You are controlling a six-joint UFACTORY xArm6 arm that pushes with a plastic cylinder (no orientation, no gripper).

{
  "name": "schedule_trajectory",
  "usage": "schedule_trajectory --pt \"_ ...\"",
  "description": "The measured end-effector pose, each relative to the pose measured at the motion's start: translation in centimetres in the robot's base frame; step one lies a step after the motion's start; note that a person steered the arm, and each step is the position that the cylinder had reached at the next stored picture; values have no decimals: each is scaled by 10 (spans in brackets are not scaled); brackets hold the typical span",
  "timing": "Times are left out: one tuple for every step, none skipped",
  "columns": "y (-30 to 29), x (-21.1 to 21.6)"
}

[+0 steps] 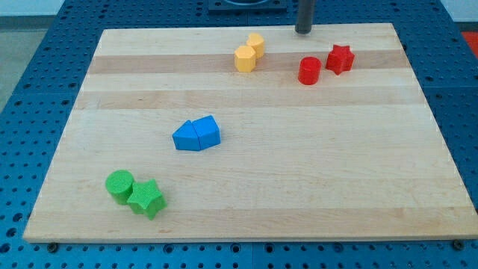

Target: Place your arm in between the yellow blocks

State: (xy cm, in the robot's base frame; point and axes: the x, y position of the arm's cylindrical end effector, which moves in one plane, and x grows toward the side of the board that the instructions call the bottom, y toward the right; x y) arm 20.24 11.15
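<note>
Step in hand, by judgement: the approach; my tip point(303, 31) stands at the view's top edge of the wooden board point(299, 179), to the view's right of the two yellow blocks and well short of them; it is not yet between them.

Tool state: the arm carries no jaws, only a straight dark rod; there is nothing to spread, press together or pinch, and the tip touches no block.

Task's things: the yellow hexagonal block point(245, 58) lies near the view's top, a little right of centre; the smaller yellow block point(256, 42), whose shape I cannot make out with certainty, sits just above and to the right of it; the pair appear touching or very nearly so, with no visible gap between them; both are a plain, even yellow and rest flat on the board.

Next move, by judgement: the tip must travel towards the view's left and slightly down, arriving at the seam between the two yellow blocks; since no gap shows, the tip would likely have to wedge in and part them; a careless entry would shove both aside together rather than split them.

Other items: a red cylinder point(309, 71) and a red star point(339, 58) lie below and to the right of the tip, close to its line; a route along the top edge keeps clear of them.
</note>
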Motion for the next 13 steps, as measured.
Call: schedule_trajectory --pt "0 0" --pt "0 10" --pt "-7 35" --pt "-13 52" --pt "-15 54" --pt "-42 82" --pt "-64 103" --pt "-65 104" --pt "-65 104" --pt "-65 87" --pt "-65 64" --pt "-65 41" --pt "-68 40"
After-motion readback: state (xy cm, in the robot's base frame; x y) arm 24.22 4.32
